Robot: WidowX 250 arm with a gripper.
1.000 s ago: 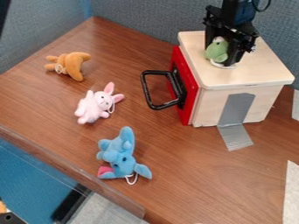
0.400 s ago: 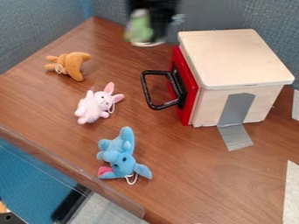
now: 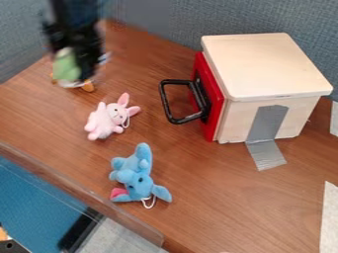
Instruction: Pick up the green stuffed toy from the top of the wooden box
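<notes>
Apparently grasping a green plush toy in the gripper; should feel light and soft, best pinched mid-body

This looks like an office cubicle — blue-grey fabric partitions edge a wood-grain desk — with a lab's touch in the robot arm above.
</notes>
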